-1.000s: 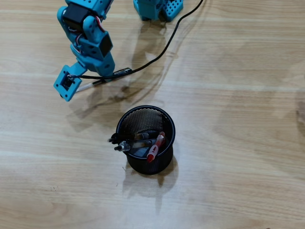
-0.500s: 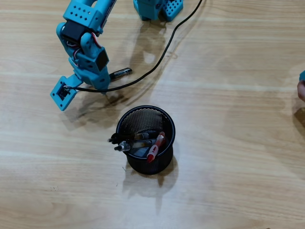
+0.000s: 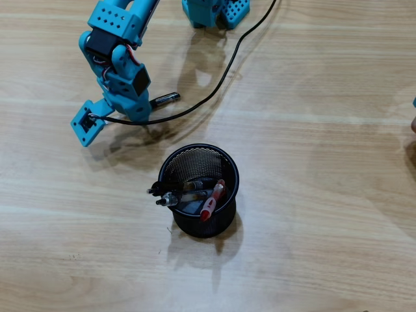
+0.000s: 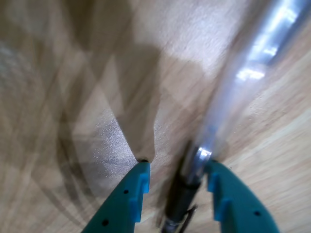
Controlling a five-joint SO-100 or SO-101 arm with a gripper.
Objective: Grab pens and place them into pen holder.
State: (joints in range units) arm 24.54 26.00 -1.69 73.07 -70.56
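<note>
A black mesh pen holder (image 3: 218,224) stands on the wooden table and holds several pens, among them a red-tipped one (image 3: 212,201) and black ones (image 3: 170,193). One pen (image 3: 166,99) with a dark end lies on the table up and left of the holder, partly under the blue arm. My gripper (image 3: 140,112) points down over it. In the wrist view the teal fingers (image 4: 135,194) stand on either side of this pen (image 4: 243,77), a clear barrel with a dark cap. My gripper (image 4: 177,165) is open around it; a gap shows on the left.
A black cable (image 3: 224,81) runs from the arm across the table above the holder. The arm's base (image 3: 214,13) sits at the top edge. A small object shows at the right edge (image 3: 413,123).
</note>
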